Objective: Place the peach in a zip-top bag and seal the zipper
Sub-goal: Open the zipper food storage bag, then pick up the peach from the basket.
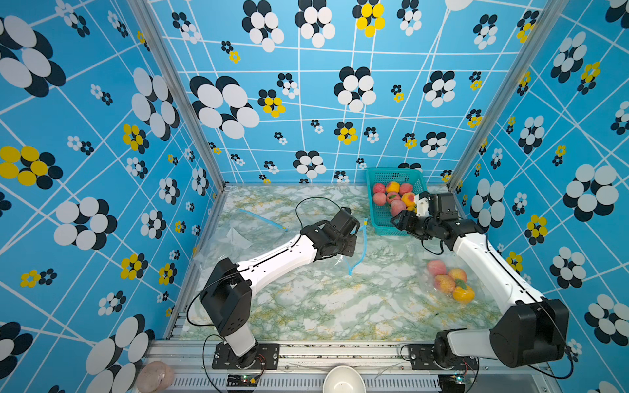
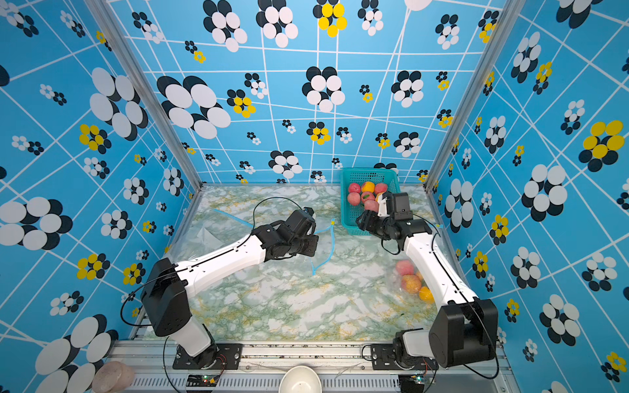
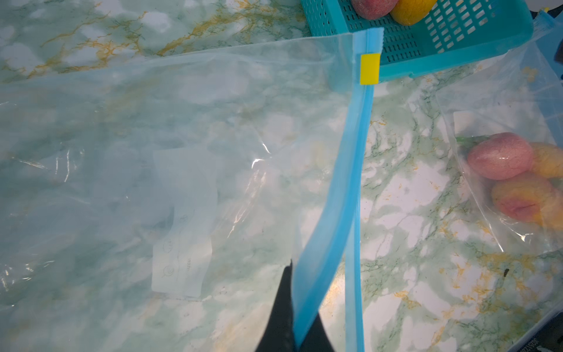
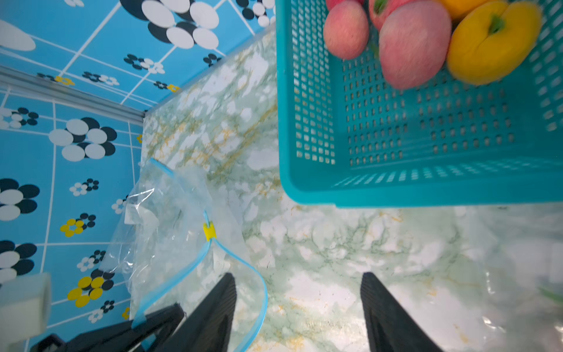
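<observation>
A clear zip-top bag (image 3: 182,137) with a blue zipper strip (image 1: 363,245) and a yellow slider (image 3: 369,68) lies mid-table, its mouth gaping in the right wrist view. My left gripper (image 3: 297,329) is shut on one blue lip of that mouth. Pink and yellow peaches (image 1: 391,197) sit in the teal basket (image 1: 372,211) at the back right. A pink peach (image 4: 414,45) lies nearest its front wall. My right gripper (image 4: 298,277) hangs open and empty above the table, just in front of the basket (image 4: 396,189).
A second clear bag (image 1: 449,282) holding several peaches lies front right beside my right arm. Another empty bag (image 1: 238,238) lies at the back left. A white bowl (image 1: 343,379) sits beyond the table's front rail.
</observation>
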{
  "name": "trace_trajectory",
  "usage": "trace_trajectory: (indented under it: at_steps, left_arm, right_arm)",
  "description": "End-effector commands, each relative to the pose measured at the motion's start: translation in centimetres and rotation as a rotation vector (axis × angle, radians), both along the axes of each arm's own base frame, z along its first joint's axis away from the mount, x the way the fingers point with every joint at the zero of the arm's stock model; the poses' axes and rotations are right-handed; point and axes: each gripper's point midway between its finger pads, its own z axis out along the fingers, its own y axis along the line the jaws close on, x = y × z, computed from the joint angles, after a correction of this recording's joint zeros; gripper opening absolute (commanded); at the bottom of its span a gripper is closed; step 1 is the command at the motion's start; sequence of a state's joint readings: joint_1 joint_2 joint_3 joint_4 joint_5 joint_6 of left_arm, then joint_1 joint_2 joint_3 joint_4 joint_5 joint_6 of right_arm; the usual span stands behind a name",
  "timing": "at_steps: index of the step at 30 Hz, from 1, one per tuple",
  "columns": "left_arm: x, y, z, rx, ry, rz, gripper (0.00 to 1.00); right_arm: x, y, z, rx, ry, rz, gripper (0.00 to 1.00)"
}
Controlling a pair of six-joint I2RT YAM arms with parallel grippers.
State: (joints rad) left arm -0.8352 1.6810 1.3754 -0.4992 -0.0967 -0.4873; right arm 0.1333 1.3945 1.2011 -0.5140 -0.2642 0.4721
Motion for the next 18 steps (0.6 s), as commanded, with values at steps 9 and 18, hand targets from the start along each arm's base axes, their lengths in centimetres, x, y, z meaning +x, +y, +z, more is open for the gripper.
trace_trajectory:
  at_steps: [9,18]
  left_arm:
    - [-0.8,-1.3,0.3,-0.042,0.003,-0.018,0.00]
    - [-1.1,-1.7,1.1,-0.016,-0.006,-0.078,0.00]
  right_arm:
    - [6.9,-2.9,-3.2,-0.259,0.080,-0.024,0.70]
    - [10.0,-7.4,-3.4,-0.484,0.140,-0.062,0.71]
